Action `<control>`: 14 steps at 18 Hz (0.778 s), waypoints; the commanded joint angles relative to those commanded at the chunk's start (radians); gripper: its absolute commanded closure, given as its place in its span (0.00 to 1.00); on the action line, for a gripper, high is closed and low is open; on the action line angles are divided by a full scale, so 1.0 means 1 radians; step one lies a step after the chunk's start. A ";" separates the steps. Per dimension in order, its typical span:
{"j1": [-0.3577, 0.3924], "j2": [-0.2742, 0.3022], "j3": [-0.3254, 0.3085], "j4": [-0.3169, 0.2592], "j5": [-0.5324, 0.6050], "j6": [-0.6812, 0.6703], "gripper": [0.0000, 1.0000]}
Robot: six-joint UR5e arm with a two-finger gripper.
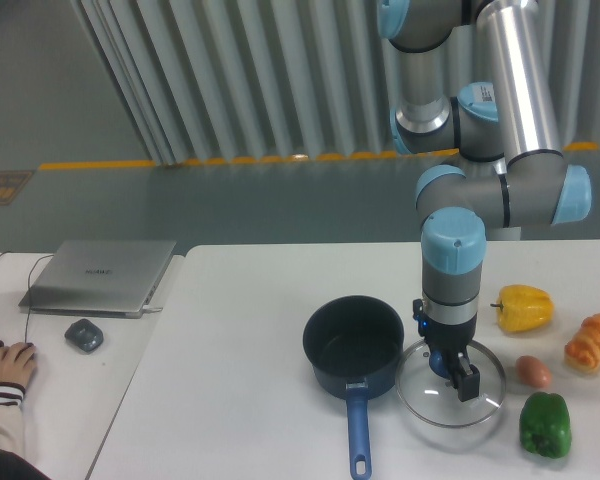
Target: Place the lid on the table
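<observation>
The lid (pixel 425 396), clear glass with a thin metal rim, lies low over the white table (pixel 240 330), right of centre. Its left edge is against or just beside the dark blue pot (pixel 352 340). My gripper (pixel 454 372) points straight down over the lid's middle and is shut on the blue knob, which the fingers mostly hide. Whether the rim rests on the tabletop or hangs slightly above it, I cannot tell.
The pot's long blue handle (pixel 358 435) points toward the front edge. To the right lie a yellow pepper (pixel 524 307), an egg (pixel 533 371), a green pepper (pixel 545 424) and a croissant (pixel 592 341). A laptop (pixel 100 275), a mouse (pixel 84 335) and a person's hand (pixel 5 370) are on the left desk.
</observation>
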 joint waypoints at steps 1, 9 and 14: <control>-0.002 0.002 -0.003 0.000 0.002 0.000 0.57; -0.002 0.003 -0.017 0.006 0.017 0.000 0.54; -0.017 0.000 -0.025 0.008 0.072 -0.002 0.48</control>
